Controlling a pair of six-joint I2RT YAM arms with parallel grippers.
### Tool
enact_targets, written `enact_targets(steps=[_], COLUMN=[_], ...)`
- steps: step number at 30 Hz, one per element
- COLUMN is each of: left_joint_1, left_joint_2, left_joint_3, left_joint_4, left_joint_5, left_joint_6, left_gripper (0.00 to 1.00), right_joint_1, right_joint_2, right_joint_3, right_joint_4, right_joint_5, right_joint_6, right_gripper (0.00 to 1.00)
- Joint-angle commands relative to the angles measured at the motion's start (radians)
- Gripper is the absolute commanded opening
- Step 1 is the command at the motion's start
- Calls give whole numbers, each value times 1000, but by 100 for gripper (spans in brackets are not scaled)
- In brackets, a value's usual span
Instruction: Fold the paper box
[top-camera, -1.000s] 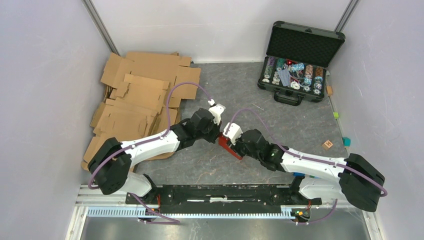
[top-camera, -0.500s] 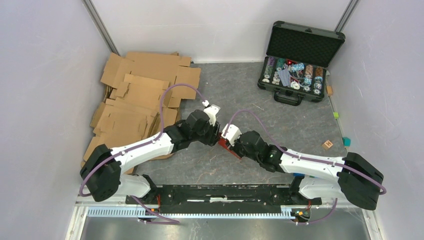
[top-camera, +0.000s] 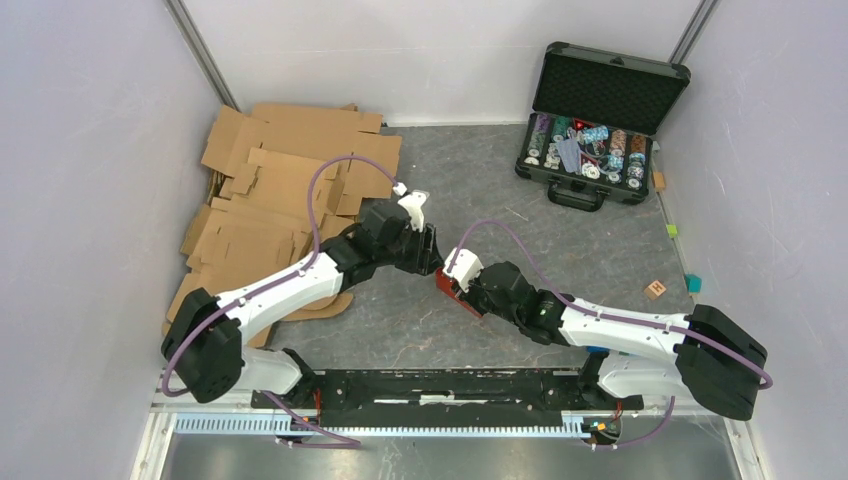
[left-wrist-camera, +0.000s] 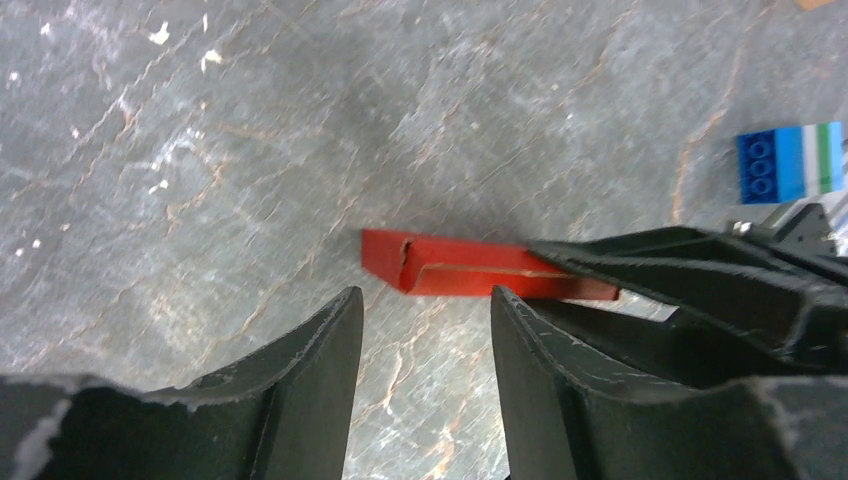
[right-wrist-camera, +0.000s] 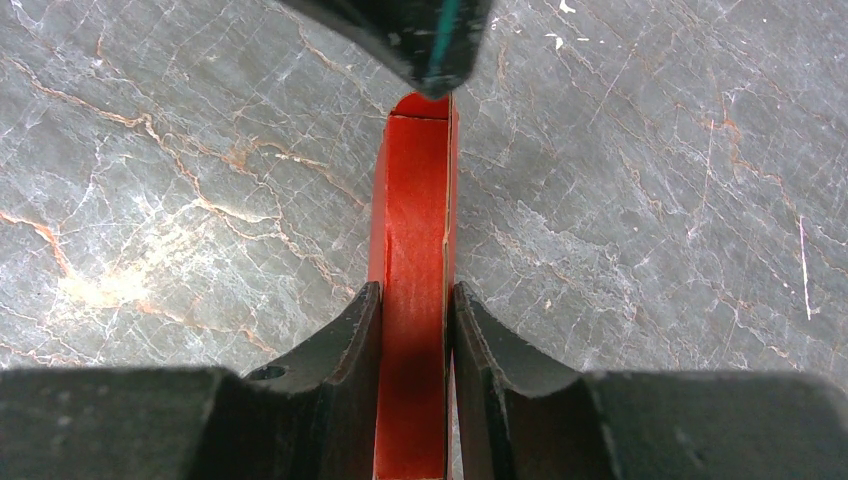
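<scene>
Since a second ago my left arm has drawn back toward 11 o'clock, and the left gripper (left-wrist-camera: 425, 300) has let go. Its jaws now stand apart with only bare table (top-camera: 560, 240) between them, and the tips are just short of the paper box (left-wrist-camera: 450, 272). My right gripper (right-wrist-camera: 413, 300) is clamped across the paper box, one finger on each broad red face, near the middle of the table. I cannot tell whether the box touches the surface. Brown cardboard sheets (top-camera: 280, 190) lie at 10 o'clock, and the open chip case (top-camera: 590, 140) is at 1 o'clock.
</scene>
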Motion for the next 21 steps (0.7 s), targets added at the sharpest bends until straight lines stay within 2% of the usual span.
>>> enact_targets(steps=[1, 8, 13, 21], left_joint_1=[3, 13, 14, 14], left_joint_2=[50, 147, 161, 136], left_joint_3=[76, 88, 60, -32], left_joint_4=[55, 72, 68, 99], left_joint_5=[49, 55, 52, 15], left_joint_6=[-37, -44, -41, -39], left_gripper=[56, 39, 28, 24], right_joint_1=[4, 3, 2, 2], right_joint_2=[11, 15, 31, 53], right_joint_3=[-20, -18, -8, 4], right_joint_4=[-39, -41, -56, -68], right_joint_5=[16, 16, 34, 55], right_joint_6=[-3, -1, 2, 14], right_gripper=[29, 29, 29, 29])
